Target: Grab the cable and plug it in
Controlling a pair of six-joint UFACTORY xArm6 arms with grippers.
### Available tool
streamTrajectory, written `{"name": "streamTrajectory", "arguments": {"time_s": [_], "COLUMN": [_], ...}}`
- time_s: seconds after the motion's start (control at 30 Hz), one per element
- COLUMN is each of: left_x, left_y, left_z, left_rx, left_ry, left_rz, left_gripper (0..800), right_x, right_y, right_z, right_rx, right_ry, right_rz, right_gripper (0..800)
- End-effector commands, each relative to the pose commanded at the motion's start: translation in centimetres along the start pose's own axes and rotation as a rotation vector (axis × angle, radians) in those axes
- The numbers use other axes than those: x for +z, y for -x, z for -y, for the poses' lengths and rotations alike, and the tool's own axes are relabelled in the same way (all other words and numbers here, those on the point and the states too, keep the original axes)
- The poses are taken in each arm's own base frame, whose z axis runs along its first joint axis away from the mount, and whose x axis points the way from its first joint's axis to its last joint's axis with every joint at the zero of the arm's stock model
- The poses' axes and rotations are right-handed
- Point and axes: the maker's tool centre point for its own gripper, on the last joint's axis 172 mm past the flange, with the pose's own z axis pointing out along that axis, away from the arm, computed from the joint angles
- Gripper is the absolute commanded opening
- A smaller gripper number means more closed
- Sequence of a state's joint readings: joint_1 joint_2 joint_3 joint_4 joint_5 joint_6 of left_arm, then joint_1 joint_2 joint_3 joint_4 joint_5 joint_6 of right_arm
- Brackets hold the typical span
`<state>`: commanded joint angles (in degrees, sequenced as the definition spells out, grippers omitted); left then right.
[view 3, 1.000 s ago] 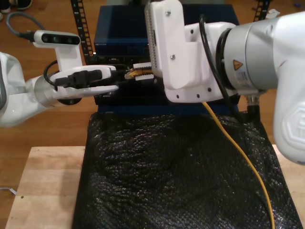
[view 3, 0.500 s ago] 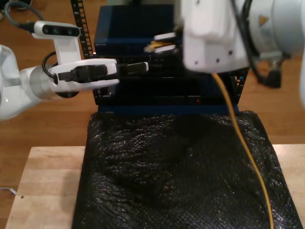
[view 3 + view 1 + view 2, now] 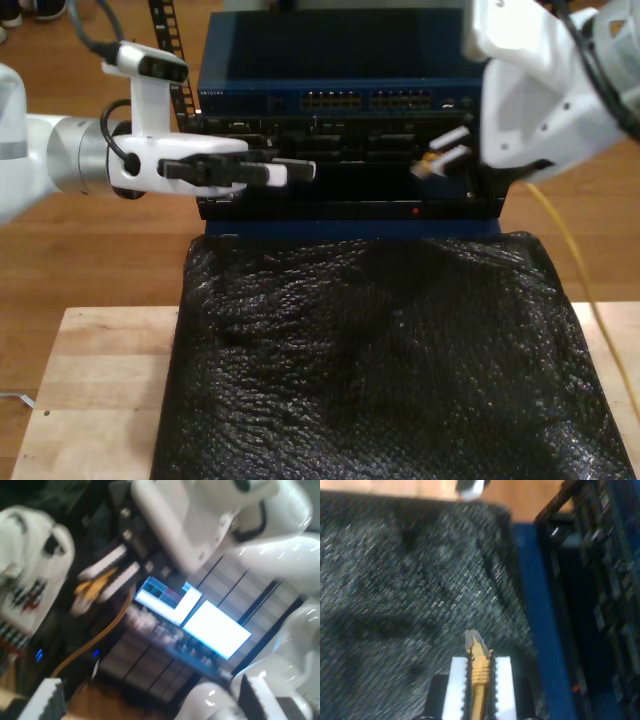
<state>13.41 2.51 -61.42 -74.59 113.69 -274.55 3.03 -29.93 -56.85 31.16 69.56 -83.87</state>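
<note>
Holding the cable (image 3: pixel 478 667) tight between its pads, plug sticking out front, my second gripper (image 3: pixel 447 153) reaches sideways from the exterior view's right toward the blue box (image 3: pixel 340 60), ready to plug in. My first gripper (image 3: pixel 290 171) points flat across, jaws apart, empty.

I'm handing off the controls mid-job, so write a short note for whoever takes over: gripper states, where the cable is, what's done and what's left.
My second gripper is shut on the cable just behind its plug, at the exterior view's right, in front of the blue rack unit. The plug tip points toward the rack but is not in any port. The cable trails down past the black mat on that side.
My first gripper is open and holds nothing, reaching in from the exterior view's left in front of the rack.
Done: cable grabbed.
Left: line up the plug with a port and push it in.
</note>
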Motion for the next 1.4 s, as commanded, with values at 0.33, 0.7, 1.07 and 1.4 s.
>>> {"name": "streamTrajectory", "arguments": {"time_s": [0.33, 0.7, 1.07, 1.4], "left_x": [-2.6, -8.7, -16.1, -18.3], "left_y": [4.4, 10.6, 14.9, 20.4], "left_z": [0.8, 0.2, -1.8, -4.7], "left_rx": [0.008, -0.008, -0.013, 0.063], "left_ry": [-0.201, -0.402, -0.463, -0.306], "left_rz": [0.310, 0.684, 0.819, 0.911], "left_gripper": [799, 799, 799, 799], "right_x": [0.2, 0.6, 1.9, 3.0], "right_y": [2.9, 6.3, 8.4, 9.2], "right_z": [1.9, 0.5, -0.2, -0.8], "right_rx": [0.092, 0.170, 0.237, 0.235], "right_ry": [-0.118, -0.135, -0.152, -0.132], "right_rz": [0.035, 0.091, 0.162, 0.242], "right_gripper": [0, 0, 0, 0]}}
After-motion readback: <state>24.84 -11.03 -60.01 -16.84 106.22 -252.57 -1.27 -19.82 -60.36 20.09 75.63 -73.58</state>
